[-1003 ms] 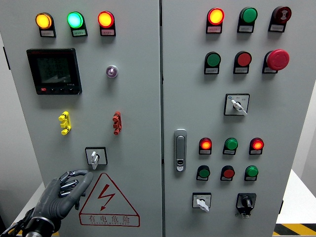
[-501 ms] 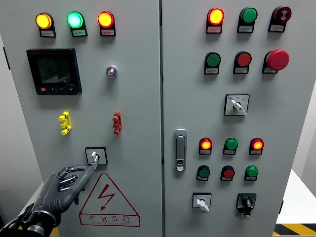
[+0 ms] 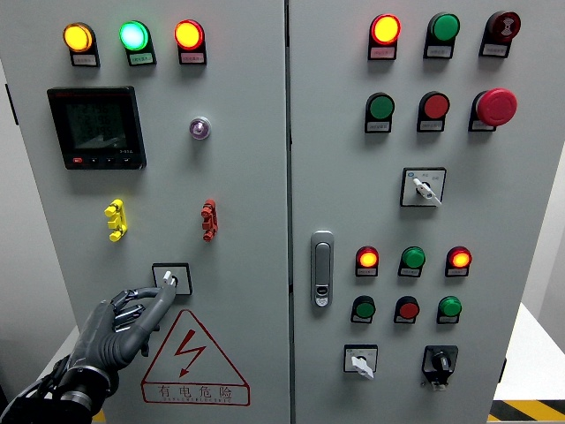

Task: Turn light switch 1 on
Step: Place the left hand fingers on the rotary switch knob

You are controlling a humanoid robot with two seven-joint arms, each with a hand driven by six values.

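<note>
At the lower left of the cabinet door, the left hand (image 3: 119,325) meets the rotary switch (image 3: 170,280).

Other fingers curled in, gripping nothing, the forefinger tip (image 3: 164,294) touches the white knob above the warning triangle (image 3: 194,358). The approach looks complete; next, the fingers must pinch the knob and twist. Beyond, indicator lamps (image 3: 133,36) glow.

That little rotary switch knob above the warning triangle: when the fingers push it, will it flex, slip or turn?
The rotary switch knob looks rigid and panel-mounted, so it likely turns rather than flexes. Its small, smooth lever may slip under the left robot hand fingertips, now at its lower edge.
</note>
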